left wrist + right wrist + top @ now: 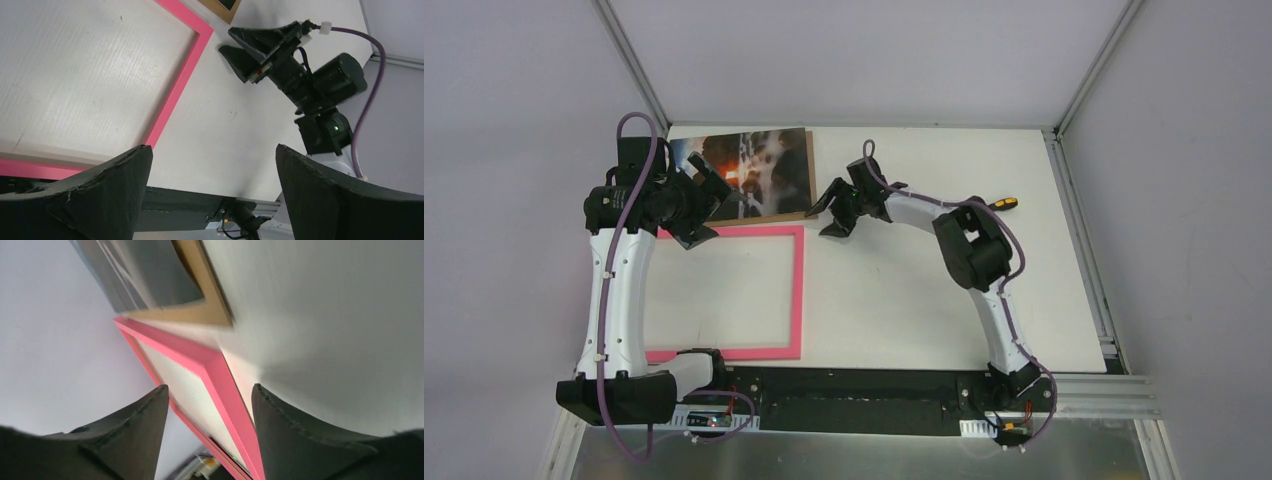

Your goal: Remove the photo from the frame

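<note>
Photo: the sunset print on its brown backing board [754, 172] lies flat at the upper left of centre in the overhead view, outside the pink border.
Frame: the pink frame [798, 290] lies flat just below the photo, white table showing through its opening; whether the two touch cannot be told.
Left gripper: the left gripper [707, 208] sits at the photo's lower left corner, above the frame's top edge, jaws spread wide and holding nothing.
Right gripper: the right gripper [830, 212] is just off the photo's lower right corner, jaws parted, nothing between them.
Table: the white table [904, 290] carries a yellow-handled tool [1005, 203] at centre right.
</note>
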You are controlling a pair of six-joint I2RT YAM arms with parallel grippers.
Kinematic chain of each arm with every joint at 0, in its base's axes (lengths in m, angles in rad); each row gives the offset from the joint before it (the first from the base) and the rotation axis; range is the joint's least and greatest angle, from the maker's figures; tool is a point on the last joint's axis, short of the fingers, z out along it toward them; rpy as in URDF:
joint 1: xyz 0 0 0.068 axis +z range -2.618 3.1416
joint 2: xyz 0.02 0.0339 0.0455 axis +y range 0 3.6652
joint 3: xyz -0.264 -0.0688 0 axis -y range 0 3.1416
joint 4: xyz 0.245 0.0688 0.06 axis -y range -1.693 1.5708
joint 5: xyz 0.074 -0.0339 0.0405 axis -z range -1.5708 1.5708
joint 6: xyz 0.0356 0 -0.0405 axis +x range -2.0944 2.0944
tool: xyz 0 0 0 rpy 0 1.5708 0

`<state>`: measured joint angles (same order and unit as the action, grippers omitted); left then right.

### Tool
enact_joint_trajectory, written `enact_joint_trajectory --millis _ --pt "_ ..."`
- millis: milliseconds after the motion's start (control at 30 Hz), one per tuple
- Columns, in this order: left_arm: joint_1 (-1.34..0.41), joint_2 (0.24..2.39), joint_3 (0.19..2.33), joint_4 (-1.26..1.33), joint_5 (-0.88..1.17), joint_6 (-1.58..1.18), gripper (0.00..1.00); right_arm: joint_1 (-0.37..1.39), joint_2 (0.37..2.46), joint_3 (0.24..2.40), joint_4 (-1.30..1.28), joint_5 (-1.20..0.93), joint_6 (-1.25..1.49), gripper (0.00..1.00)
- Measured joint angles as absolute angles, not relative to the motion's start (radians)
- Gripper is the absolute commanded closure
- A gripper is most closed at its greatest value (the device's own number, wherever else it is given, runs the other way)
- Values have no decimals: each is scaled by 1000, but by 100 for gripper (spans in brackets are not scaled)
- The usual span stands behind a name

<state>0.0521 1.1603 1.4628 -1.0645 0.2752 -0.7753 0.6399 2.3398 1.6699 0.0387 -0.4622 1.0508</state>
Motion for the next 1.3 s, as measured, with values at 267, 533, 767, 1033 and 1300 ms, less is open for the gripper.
enact_joint_trajectory --millis 267,533,767,1033,1300 --pt "52 1157 1463 -1068 275 -771 1 621 1937 1461 -387 -345 741 20" --pt "52 1053 1437 -1056 306 -751 1 550 1390 1141 -632 -215 565 11" --pt "52 905 1388 -1019 366 -746 1 538 933 1058 -826 -38 525 1" --pt "52 890 1509 -1002 390 -661 1 536 605 1192 -1116 294 518 1" --pt "52 885 1721 -966 356 -558 1 536 580 1486 -1322 567 509 1"
